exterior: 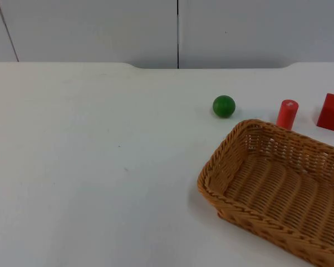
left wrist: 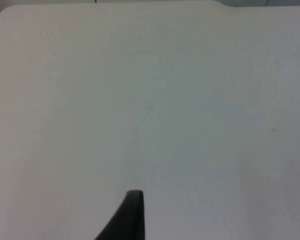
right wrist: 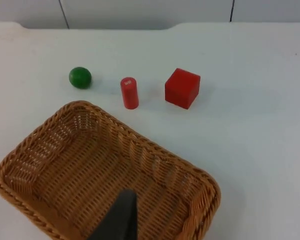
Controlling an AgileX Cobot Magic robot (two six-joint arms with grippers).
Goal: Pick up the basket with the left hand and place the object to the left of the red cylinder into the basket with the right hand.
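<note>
One wicker basket [exterior: 278, 194], one green ball [exterior: 224, 106], one red cylinder [exterior: 287, 114], one red cube [exterior: 332, 112] on white table [exterior: 89, 167]. Basket woven tan cane, rectangular, rounded corners, empty, sits flat; in top view long axis runs from upper left to lower right. Ball smooth, round, just left of upright cylinder, apart from it; cube on cylinder's other side. All three beyond basket's far rim, not touching it. Left gripper [left wrist: 127, 217] over bare table, right gripper [right wrist: 117, 217] above basket interior; cannot tell whether either is released or clenched.
</note>
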